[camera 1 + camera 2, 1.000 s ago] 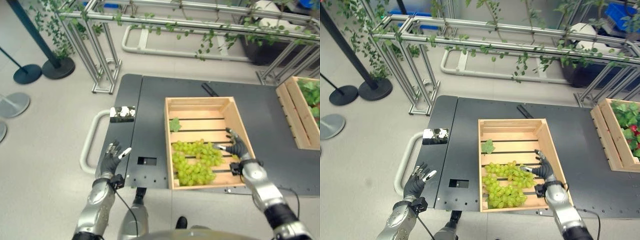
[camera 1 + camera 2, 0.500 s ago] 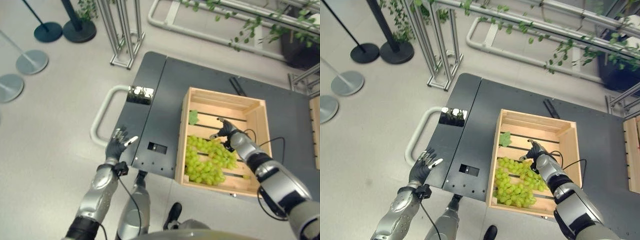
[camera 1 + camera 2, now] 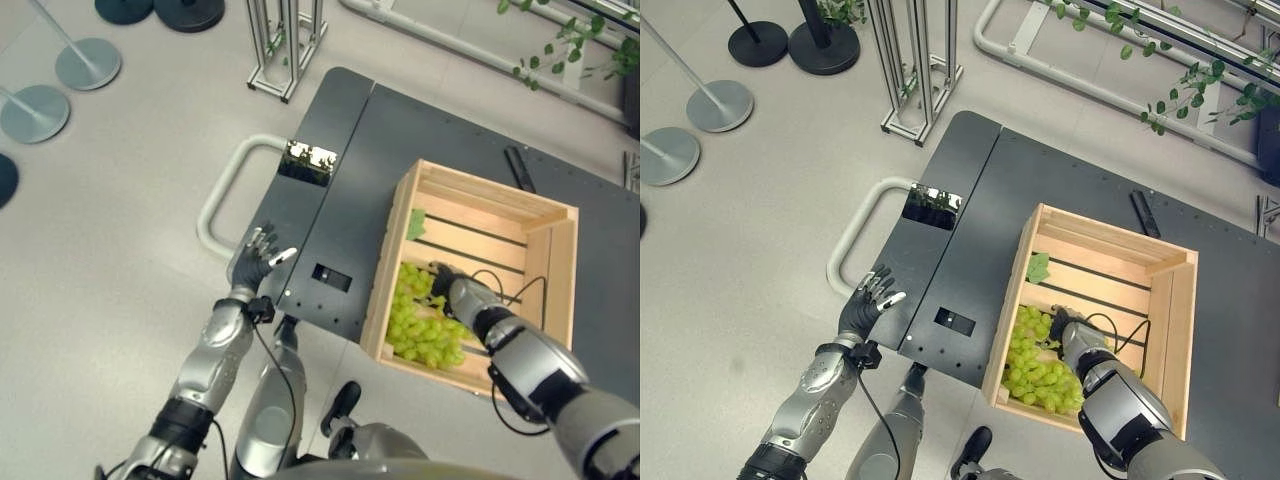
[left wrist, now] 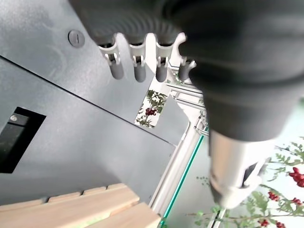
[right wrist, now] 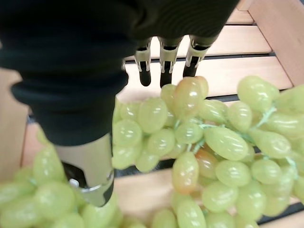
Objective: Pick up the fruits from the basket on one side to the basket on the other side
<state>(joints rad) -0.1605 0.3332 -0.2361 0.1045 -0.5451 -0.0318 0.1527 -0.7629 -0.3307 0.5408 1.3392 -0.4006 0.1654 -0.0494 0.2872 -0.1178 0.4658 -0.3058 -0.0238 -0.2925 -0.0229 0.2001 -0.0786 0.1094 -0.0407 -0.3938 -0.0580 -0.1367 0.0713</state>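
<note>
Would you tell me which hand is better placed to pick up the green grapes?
The right hand: it hovers inside the wooden crate directly over the green grapes, fingers open. The left hand is off the cart's edge.

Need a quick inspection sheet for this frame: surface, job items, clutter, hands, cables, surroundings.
Surface: dark grey table with a white tube handle at its end.
Job's things: green grapes heaped in the near part of a wooden crate; one green leaf lies on the slats.
Clutter: a dark bar on the table beyond the crate.
Hands: right hand open, down on the grapes, fingers straight; left hand open, at the table's edge, holding nothing.
Cables: a thin black cable loops inside the crate by the right hand.
Surroundings: grey floor, metal frame legs, round post bases, vine leaves.
</note>
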